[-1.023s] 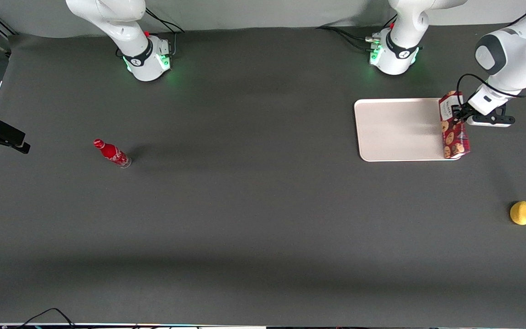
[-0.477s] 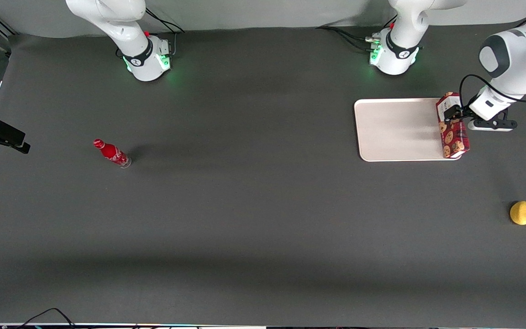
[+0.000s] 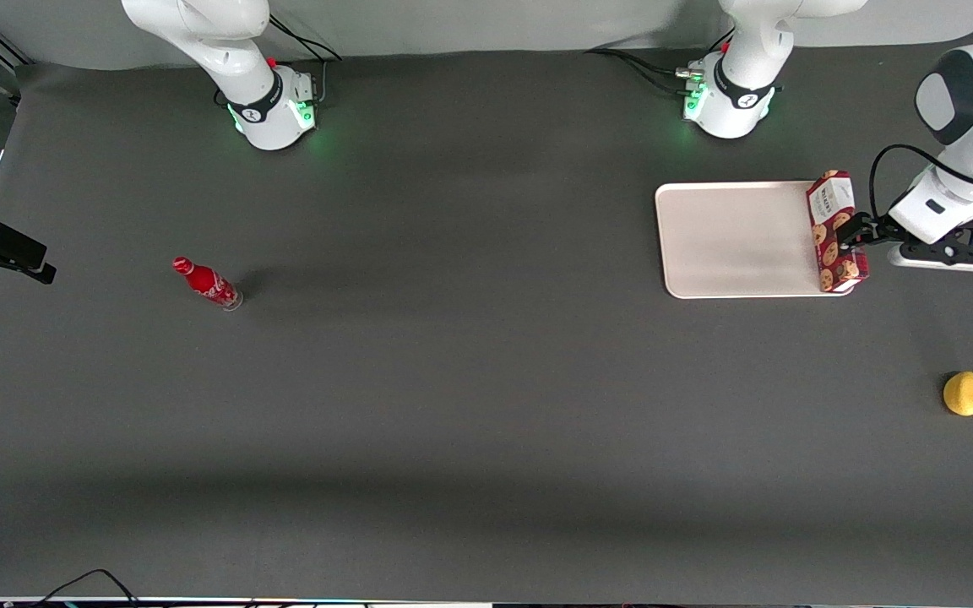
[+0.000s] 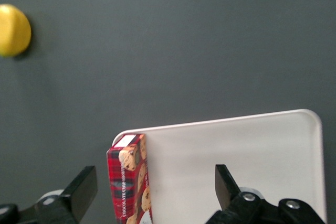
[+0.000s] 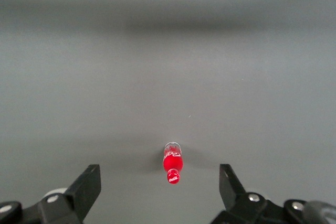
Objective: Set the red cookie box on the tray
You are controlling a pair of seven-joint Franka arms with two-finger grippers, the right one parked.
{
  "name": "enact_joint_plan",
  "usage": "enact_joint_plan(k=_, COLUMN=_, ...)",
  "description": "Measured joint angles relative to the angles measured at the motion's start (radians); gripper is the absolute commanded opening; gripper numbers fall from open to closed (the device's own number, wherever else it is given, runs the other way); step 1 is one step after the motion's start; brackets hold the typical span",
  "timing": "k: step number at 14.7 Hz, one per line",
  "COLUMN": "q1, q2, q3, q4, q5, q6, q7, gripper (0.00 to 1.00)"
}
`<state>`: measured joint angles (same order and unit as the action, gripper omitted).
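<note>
Lettering first: on the red cookie box (image 4: 127,182) I can read "CHOCOLATE CHIP" in white running along its plaid side, with cookie pictures next to it. The white panel at the box's end farther from the front camera carries print too, but I cannot make it out.

I see the box lying along the edge of the tray (image 3: 731,241) that faces the working arm's end of the surface, its long side parallel to that edge. Whether it overhangs the rim I cannot tell. On the wrist camera one end of the box sits at a rounded corner of the tray.

My tool (image 3: 854,230) is just beside the box, low over the surface (image 3: 486,405). Its fingers (image 4: 80,190) are spread wide, one to each side of the box with a clear gap, gripping nothing.

A yellow round fruit (image 3: 965,393) lies nearer the front camera, well apart from the tray. Toward the parked arm's end a small red bottle (image 3: 208,283) stands alone, its white script too small for me to read.

The surface is a dark grey cloth, and a pale grey backdrop runs along its edge farthest from the camera. Green lights glow on both arm bases (image 3: 727,101).
</note>
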<state>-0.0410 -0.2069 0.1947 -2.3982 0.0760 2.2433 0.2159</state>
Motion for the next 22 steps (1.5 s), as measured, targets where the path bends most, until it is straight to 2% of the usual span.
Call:
enact_joint_plan(k=6, q1=0.0, q2=0.099, q3=-0.193, q4=0.448, q5=-0.025, q6=-0.38, q7=-0.184, gripper=1.0)
enact_joint_plan(k=9, q1=0.006, q2=0.172, q3=-0.24, q4=0.642, q5=-0.026, q6=-0.462, q7=-0.202, gripper=1.0)
enact_joint_plan(k=13, q1=0.064, q2=0.232, q3=-0.322, q4=0.866, q5=-0.03, q6=-0.658, q7=-0.23, gripper=1.0)
enact_joint_plan(k=16, q1=0.078, q2=0.252, q3=-0.338, q4=0.933, q5=-0.031, q6=-0.709, q7=-0.235, gripper=1.0)
enact_joint_plan(k=22, q1=0.099, q2=0.252, q3=-0.338, q4=0.944, q5=-0.065, q6=-0.718, q7=-0.235, gripper=1.0)
